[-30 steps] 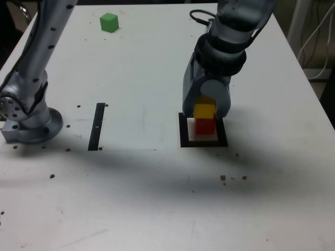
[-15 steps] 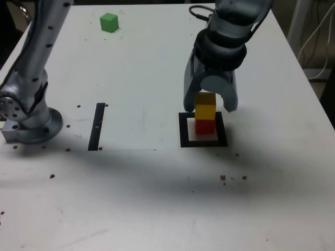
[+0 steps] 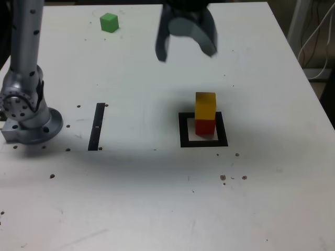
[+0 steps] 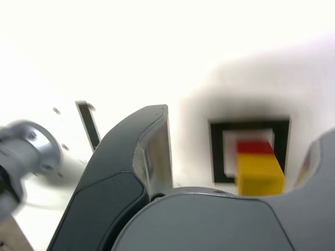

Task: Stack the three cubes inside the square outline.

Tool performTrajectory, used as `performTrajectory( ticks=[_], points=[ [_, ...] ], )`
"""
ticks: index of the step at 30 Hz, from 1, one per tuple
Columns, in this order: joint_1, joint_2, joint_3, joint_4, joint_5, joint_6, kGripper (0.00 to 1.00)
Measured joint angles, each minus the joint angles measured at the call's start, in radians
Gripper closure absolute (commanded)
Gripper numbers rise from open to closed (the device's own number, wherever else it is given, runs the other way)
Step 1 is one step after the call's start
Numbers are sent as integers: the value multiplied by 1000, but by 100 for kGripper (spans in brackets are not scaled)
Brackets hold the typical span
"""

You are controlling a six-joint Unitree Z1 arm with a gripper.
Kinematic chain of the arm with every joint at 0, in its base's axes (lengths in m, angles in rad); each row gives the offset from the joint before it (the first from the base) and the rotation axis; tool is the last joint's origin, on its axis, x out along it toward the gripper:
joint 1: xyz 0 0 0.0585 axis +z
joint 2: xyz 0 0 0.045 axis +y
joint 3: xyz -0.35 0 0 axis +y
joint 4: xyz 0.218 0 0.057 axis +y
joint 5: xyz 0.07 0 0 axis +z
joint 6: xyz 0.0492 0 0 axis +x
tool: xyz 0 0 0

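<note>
In the exterior view, the gripper is hanging above the white table with its two dark grey jaws spread wide apart and nothing between them; it is gripping no cube.

The yellow cube is sitting squarely on top of the red cube, the two forming a short upright tower. Both are plain, solid-coloured blocks of the same size, their edges lining up. The red one is resting on the pale centre of the square outline, a thick black frame about twice as wide as a cube. From the outline, the gripper is lying at about eleven o'clock, well apart from the tower.

The green cube is standing alone near the far edge of the table, at about ten o'clock from the outline and well apart from it, touching nothing else. It is a bright, even green with crisp edges.

A narrow black strip is lying at nine o'clock from the outline, and beyond it the arm's round grey base is standing at the table's edge.

In the wrist view, the yellow cube is showing over the red cube inside the square outline, framed between the parted jaws, with the strip off to one side.
</note>
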Motion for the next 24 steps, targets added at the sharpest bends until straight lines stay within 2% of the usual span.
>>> performTrajectory(
  ticks=[5, 10, 24],
  points=[
    [168, -70, 50, -58, 104, 150, 0],
    [332, -88, 57, -130, 161, 286, 0],
    [746, -3, 43, -268, 178, 742, 2]
  ],
)
